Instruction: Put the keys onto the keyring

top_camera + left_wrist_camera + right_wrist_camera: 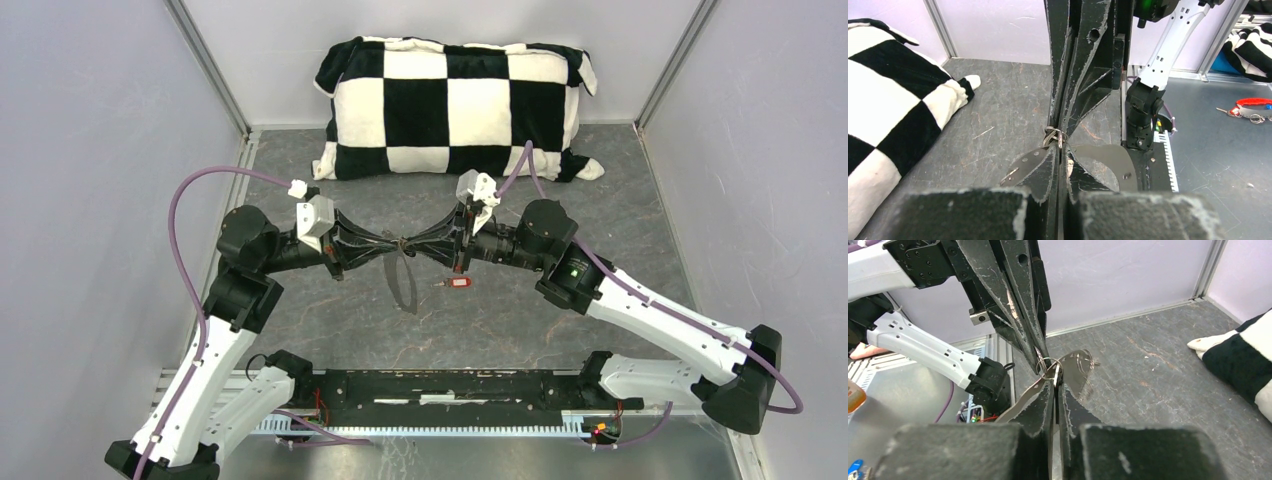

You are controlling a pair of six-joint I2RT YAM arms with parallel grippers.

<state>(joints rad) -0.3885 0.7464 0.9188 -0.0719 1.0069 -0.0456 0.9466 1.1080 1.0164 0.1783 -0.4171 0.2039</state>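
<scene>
**A:** Where are the two robot arms?

**B:** Seen from above, they reach in from either side and meet tip to tip over the middle of the grey, stone-patterned tabletop (620,200). The left gripper (392,243) points right and the right gripper (416,244) points left, nose to nose.

**A:** What are the grippers doing?

**B:** Each one's black fingers are pressed together. Both wrist cameras show the pairs of tips pinching the same thin grey metal wire keyring (1054,136) from opposite sides. The two grippers are clamped on it.

**A:** How does the keyring hang?

**B:** It is lifted at the point where the tips meet. In the top view it droops below them as a dark narrow loop, reaching down towards the table. Flat grey metal pieces (1075,371) fan out from the wire right beside the fingertips.

**A:** And the keys?

**B:** A small key with a red plastic head (457,283) lies flat on the table. It is just right of the hanging loop, under the right gripper, and not touching the ring. I cannot make out a second key.

**A:** Anything else?

**B:** A plush black-and-white chequered pillow (455,105) lies against the back wall, well apart from the grippers.
</scene>
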